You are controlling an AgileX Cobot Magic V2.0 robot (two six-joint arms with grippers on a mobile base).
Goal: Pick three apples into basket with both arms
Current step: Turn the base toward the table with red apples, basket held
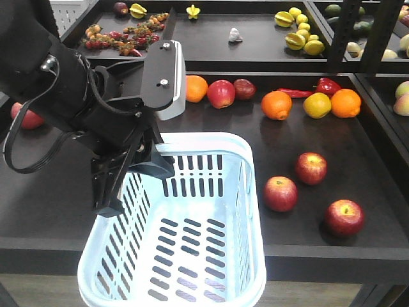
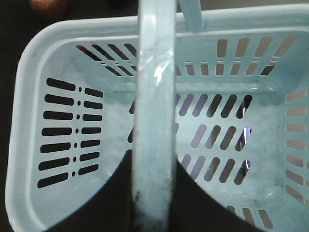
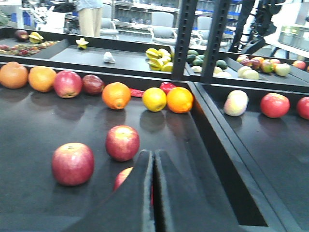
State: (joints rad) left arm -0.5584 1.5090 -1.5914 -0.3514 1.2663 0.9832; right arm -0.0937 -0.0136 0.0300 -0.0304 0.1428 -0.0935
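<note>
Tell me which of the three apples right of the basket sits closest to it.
The leftmost apple, beside the right wall of the basket; the other two lie farther right.

Dark display tables (image 1: 38, 217) with raised edges fill the frames. In the right wrist view, black upright posts (image 3: 186, 38) rise at upper centre. Behind them, grey chairs (image 3: 161, 26) stand in a brightly lit room, with a person (image 3: 94, 17) at upper left.

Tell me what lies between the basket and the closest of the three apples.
Nothing. In the exterior front view, only a narrow bare strip of dark shelf separates the right rim of the basket from the nearest apple.
</note>
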